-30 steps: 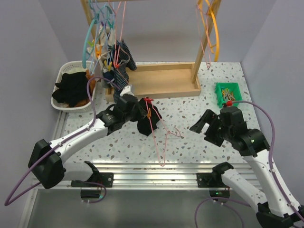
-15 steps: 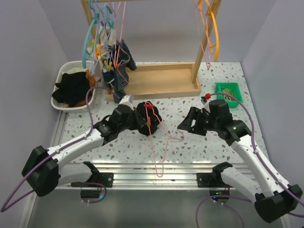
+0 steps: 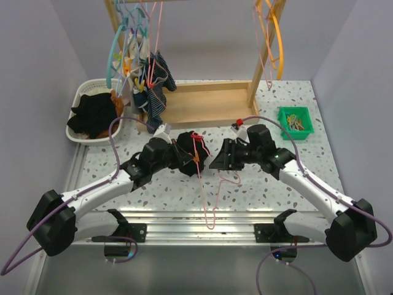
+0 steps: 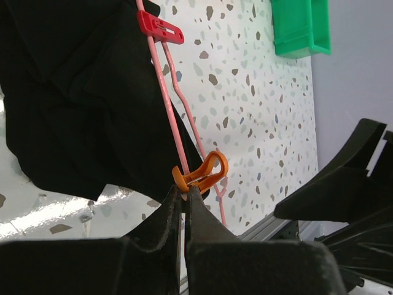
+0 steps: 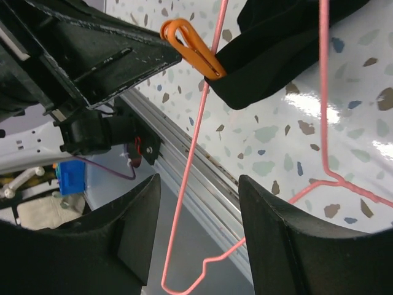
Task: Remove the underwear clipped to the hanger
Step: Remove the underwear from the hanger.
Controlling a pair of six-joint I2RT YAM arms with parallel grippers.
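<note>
Centrally, left end effector (image 4: 183, 195) pinches underwear (image 4: 80, 92) by orange clip (image 4: 202, 174); right end effector (image 5: 198, 187) spread astride pink hanger (image 5: 198, 136); open tabletop (image 3: 276, 193) lower right.

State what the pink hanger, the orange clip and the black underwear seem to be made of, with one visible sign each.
Pink hanger: thin wire, probably coated metal; slim, evenly bent rod.
Orange clip: likely moulded plastic; smooth, glossy.
Black underwear: soft matte cloth; limp folds.

Bright, even light — white glare on the glossy table (image 5: 319, 117) — sharp focus.
</note>
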